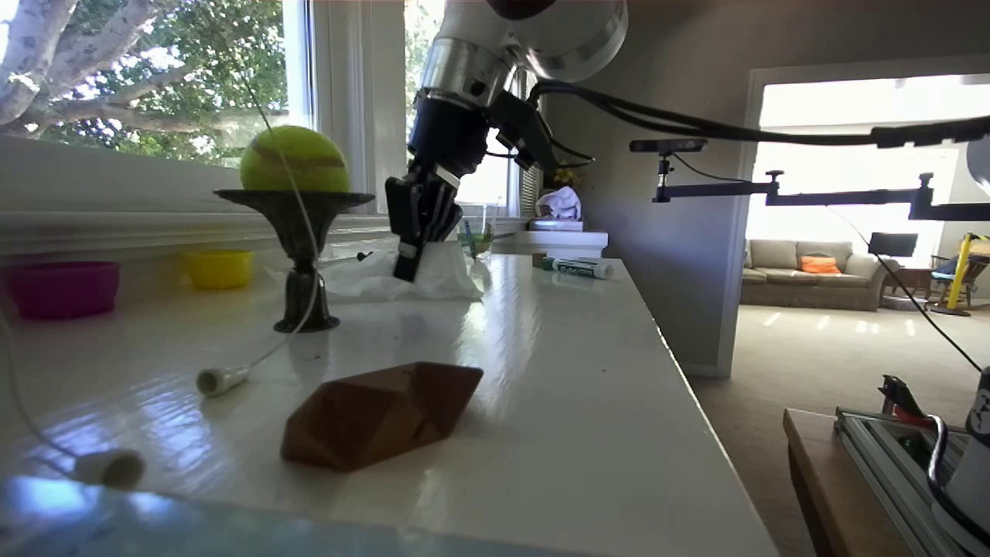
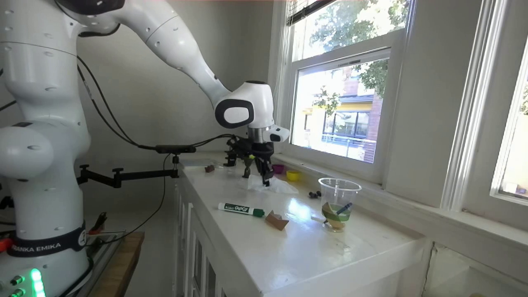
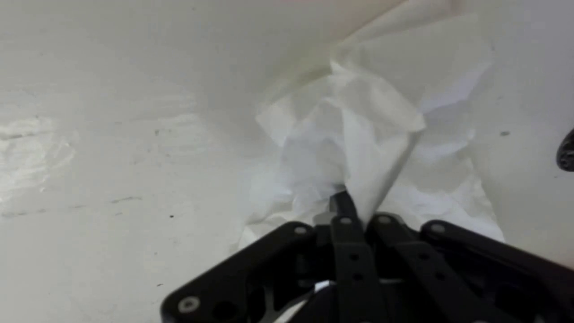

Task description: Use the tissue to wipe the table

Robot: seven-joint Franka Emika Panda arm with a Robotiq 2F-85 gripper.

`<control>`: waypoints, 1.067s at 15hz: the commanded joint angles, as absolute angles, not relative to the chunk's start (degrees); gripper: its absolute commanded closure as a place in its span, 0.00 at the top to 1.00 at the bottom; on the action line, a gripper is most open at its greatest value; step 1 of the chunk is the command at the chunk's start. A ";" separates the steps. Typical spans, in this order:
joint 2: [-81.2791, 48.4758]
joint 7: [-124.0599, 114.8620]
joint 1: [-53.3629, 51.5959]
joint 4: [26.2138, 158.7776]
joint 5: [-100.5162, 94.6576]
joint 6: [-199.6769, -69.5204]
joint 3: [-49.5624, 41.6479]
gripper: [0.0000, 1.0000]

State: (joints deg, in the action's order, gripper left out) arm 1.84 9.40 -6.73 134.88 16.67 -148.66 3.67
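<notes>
A crumpled white tissue (image 1: 447, 272) lies on the white table (image 1: 572, 394) under my gripper (image 1: 407, 267). The tissue also shows in an exterior view (image 2: 285, 188) and in the wrist view (image 3: 381, 98). My gripper in the wrist view (image 3: 361, 215) is shut on a raised fold of the tissue. The rest of the tissue spreads loosely on the table around the fingers. In an exterior view the fingertips (image 2: 267, 183) are low, close to the table top (image 2: 264, 251). Small dark specks and streaks mark the table (image 3: 89, 179) left of the tissue.
A metal goblet (image 1: 302, 255) bears a tennis ball (image 1: 294, 161). Magenta (image 1: 66, 290) and yellow (image 1: 220, 269) cups stand by the window. A brown faceted block (image 1: 379, 418), a marker (image 2: 241, 209), a brown piece (image 2: 276, 220), dark bits (image 2: 314, 194) and a clear cup (image 2: 340, 189) are on the table.
</notes>
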 commanded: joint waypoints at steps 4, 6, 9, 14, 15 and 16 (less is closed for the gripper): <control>-1.92 10.02 -3.03 133.59 16.37 -151.74 1.39 0.00; -2.69 9.16 -1.36 133.54 15.35 -152.26 0.00 0.00; -3.63 7.78 0.95 133.84 13.82 -152.94 -1.99 0.00; -2.62 7.85 1.80 133.76 15.25 -151.89 -2.55 0.00; -1.70 8.47 1.28 134.04 16.09 -151.52 -1.99 0.00; -1.15 8.75 0.82 134.28 16.53 -151.47 -1.49 0.00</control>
State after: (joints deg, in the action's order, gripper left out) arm -0.38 8.44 0.96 133.71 16.38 -151.34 -2.18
